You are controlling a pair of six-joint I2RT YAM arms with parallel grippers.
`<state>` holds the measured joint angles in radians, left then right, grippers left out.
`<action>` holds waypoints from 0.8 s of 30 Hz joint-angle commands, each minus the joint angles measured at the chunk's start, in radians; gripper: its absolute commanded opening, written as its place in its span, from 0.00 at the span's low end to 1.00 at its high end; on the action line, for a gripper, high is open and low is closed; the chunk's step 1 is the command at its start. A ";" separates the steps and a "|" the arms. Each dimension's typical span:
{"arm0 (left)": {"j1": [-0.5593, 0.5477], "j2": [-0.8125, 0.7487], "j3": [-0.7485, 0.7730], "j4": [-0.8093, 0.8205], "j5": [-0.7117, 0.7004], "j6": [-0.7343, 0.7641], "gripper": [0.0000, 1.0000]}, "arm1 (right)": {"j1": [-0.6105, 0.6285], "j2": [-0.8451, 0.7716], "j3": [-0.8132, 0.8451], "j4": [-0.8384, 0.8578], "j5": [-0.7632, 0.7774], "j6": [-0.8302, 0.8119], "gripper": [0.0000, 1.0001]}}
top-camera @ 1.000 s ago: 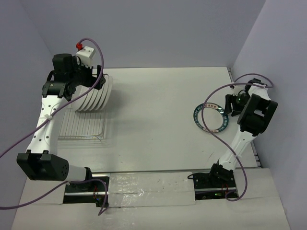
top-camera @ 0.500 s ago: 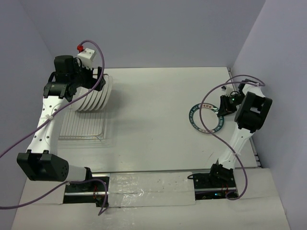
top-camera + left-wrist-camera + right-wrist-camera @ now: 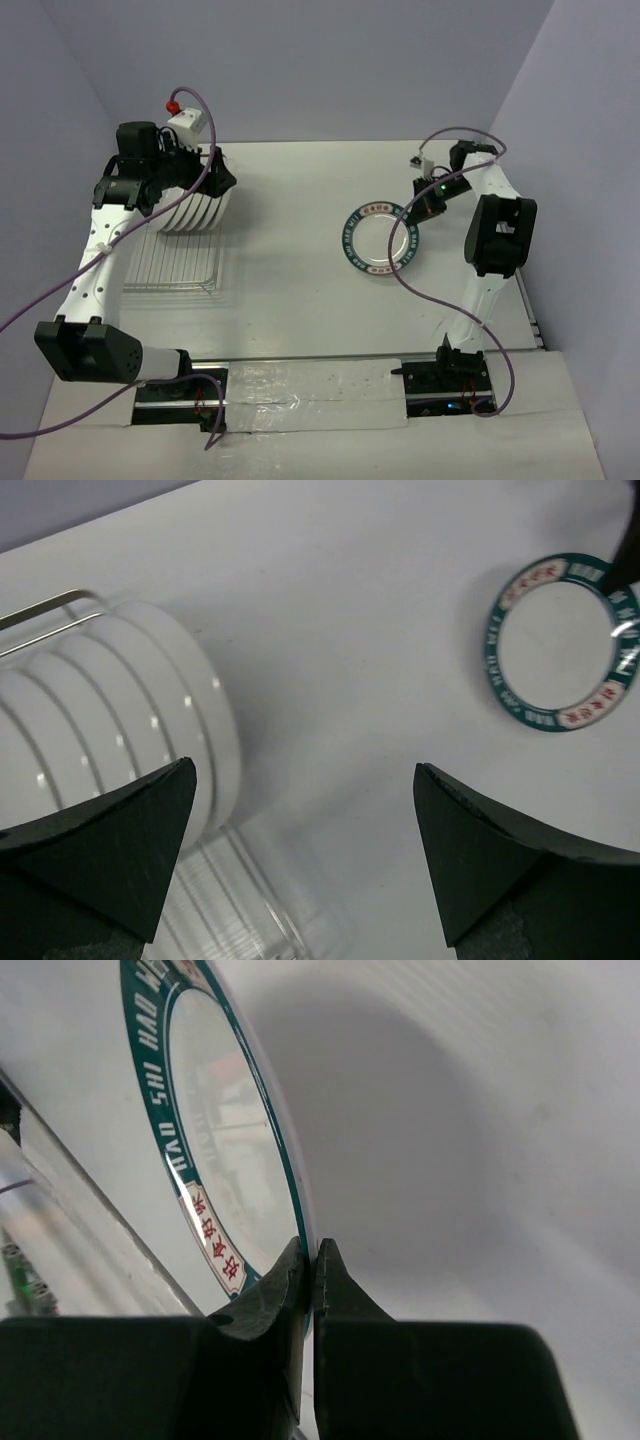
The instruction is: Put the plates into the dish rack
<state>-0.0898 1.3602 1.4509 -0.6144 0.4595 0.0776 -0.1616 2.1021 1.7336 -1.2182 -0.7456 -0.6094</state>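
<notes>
Spotter: Plate (image 3: pixel 381 238) has moved, yes?
Operator: Yes. A second ago it lay further from the dish rack (image 3: pixel 170 262). Now it has come closer, though it's still well apart, off to the rack's right. The right gripper (image 3: pixel 420 206) has clenched on its rim, so carrying can begin.
Spotter: Its looks?
Operator: White centre, teal rim with red lettering, glossy. Lifted or sliding, I can't tell.
Spotter: Other arm?
Operator: The left gripper (image 3: pixel 302 772) gapes wide, holding nothing, over the racked plates (image 3: pixel 195 200) standing at the rack's far end.
</notes>
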 commanded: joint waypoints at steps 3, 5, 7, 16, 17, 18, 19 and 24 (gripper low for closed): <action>-0.065 -0.035 0.000 0.056 0.228 -0.068 0.99 | 0.218 -0.240 0.118 0.071 -0.126 0.160 0.00; -0.093 -0.036 -0.014 0.053 0.254 -0.067 0.99 | 0.304 -0.286 0.132 0.100 -0.098 0.194 0.00; -0.102 -0.039 -0.024 0.054 0.310 -0.105 0.99 | 0.356 -0.315 0.158 0.134 -0.077 0.241 0.00; -0.211 -0.062 -0.099 0.031 0.311 -0.027 0.99 | 0.545 -0.346 0.274 0.161 -0.005 0.321 0.00; -0.221 -0.061 -0.113 0.028 0.320 -0.024 0.98 | 0.565 -0.346 0.294 0.158 0.002 0.324 0.00; -0.226 -0.059 -0.119 0.028 0.323 -0.019 0.97 | 0.574 -0.343 0.305 0.152 0.008 0.326 0.00; -0.231 -0.059 -0.126 0.028 0.324 -0.021 0.96 | 0.582 -0.341 0.316 0.149 0.012 0.329 0.00; -0.238 -0.052 -0.152 0.057 0.311 -0.050 0.88 | 0.623 -0.347 0.374 0.155 0.014 0.355 0.00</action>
<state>-0.3256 1.3262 1.2999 -0.5964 0.7528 0.0326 0.4366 1.7935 2.0350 -1.0927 -0.7063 -0.2989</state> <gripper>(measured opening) 0.891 0.045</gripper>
